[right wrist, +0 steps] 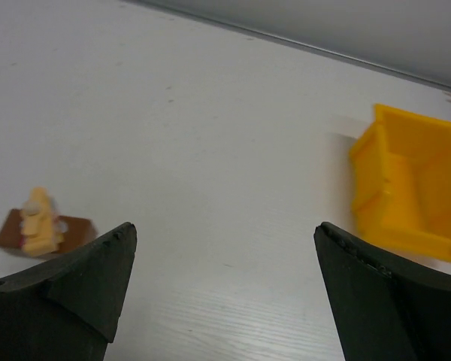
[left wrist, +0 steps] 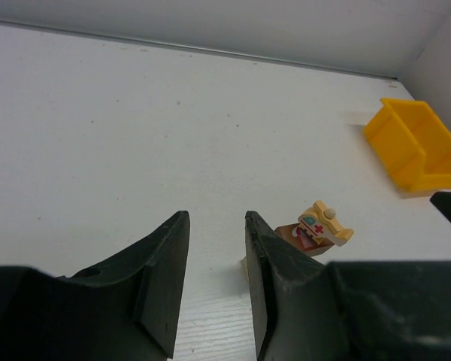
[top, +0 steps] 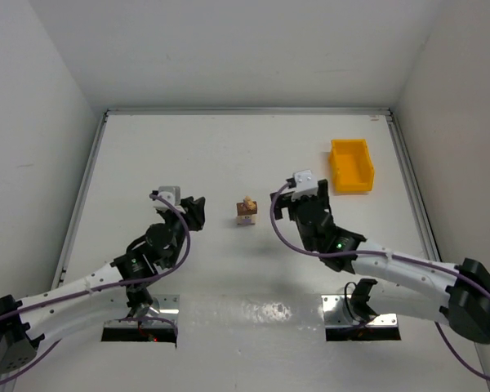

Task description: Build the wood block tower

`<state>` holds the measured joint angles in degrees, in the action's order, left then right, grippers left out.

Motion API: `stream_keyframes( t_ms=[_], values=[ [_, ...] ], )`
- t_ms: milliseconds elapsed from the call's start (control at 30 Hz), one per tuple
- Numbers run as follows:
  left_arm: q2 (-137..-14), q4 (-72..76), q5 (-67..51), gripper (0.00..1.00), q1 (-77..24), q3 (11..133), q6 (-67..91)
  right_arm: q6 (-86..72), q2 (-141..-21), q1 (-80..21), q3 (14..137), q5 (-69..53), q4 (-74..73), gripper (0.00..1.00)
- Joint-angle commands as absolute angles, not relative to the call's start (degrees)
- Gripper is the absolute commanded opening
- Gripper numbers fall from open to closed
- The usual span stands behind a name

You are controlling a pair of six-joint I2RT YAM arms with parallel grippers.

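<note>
On the white table (top: 229, 147), the left gripper (top: 198, 212) sits at 9 o'clock of the wood block tower (top: 246, 211), near it but not touching. Its tips point toward the tower. In the left wrist view its two dark fingers (left wrist: 164, 278) stand slightly apart, with a narrow strip of bare table between them and nothing held. From that camera the tower lies at about 3 o'clock of the fingertips, outside the gap.

The tower stands near the middle of the table, between the two grippers. It is a short stack: a dark brown block (right wrist: 75, 228) lies on a pale base and a pale tan piece (right wrist: 37, 224) sits on top of it. The left wrist view shows a red cross and a teal patch painted on the top piece. About three pieces make up the stack.

The right gripper (top: 279, 211) sits at 3 o'clock of the tower, also close and apart from it. In the right wrist view its fingers (right wrist: 90, 278) are spread wide with only table between them, and the tower lies at 9 o'clock, outside the left finger.

A yellow bin (top: 351, 166) rests at about 2 o'clock of the tower, beyond the right gripper, with its open top facing up.
</note>
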<state>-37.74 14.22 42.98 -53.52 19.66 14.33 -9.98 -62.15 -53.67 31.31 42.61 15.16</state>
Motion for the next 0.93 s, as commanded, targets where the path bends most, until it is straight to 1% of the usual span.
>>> stream_keyframes(
  t_ms=[0,100,167,233,300,333,367,433,467,600,733,900],
  values=[
    [-36.1,17.4,41.3,0.34,-53.3,19.0,13.2,-6.4,-55.9,-53.9,25.9,56.9,26.0,0.99],
    [-35.7,17.4,41.1,0.36,-53.3,19.0,13.2,-5.6,-51.7,-53.6,20.7,60.2,27.2,0.99],
    [-35.6,17.5,41.2,0.38,-53.3,18.9,13.2,-6.9,-50.6,-53.6,19.3,63.3,25.4,0.99],
    [-35.5,17.1,41.7,0.38,-53.3,19.0,13.4,-11.2,-50.9,-53.6,17.2,67.9,24.6,0.99],
    [-35.2,16.7,41.8,0.38,-53.3,19.2,13.7,-13.6,-52.0,-53.6,15.3,69.8,25.0,0.99],
    [-34.5,16.1,41.9,0.38,-53.3,19.3,13.9,-14.9,-52.3,-53.5,15.4,70.0,23.5,0.99],
    [-33.8,15.9,41.9,0.37,-53.3,19.3,14.0,-16.8,-52.3,-53.6,15.8,69.8,17.7,0.99],
    [-31.9,15.6,41.7,0.37,-53.3,19.1,14.2,-22.3,-52.4,-53.6,17.6,69.3,12.3,0.99],
    [-31.1,15.5,41.7,0.38,-53.3,18.9,14.2,-24.0,-52.3,-53.6,18.4,68.8,7.0,0.99],
    [-28.0,15.1,40.6,0.37,-53.3,18.4,14.7,-30.5,-49.9,-53.6,20.7,65.4,-2.2,0.99],
    [-26.7,15.2,38.9,0.37,-53.3,18.0,15.0,-32.3,-46.5,-53.6,20.0,63.2,-5.4,0.99],
    [-27.1,15.2,39.3,0.37,-53.3,18.3,15.5,-31.3,-43.6,-53.6,17.4,62.6,-4.6,0.99]
  ],
)
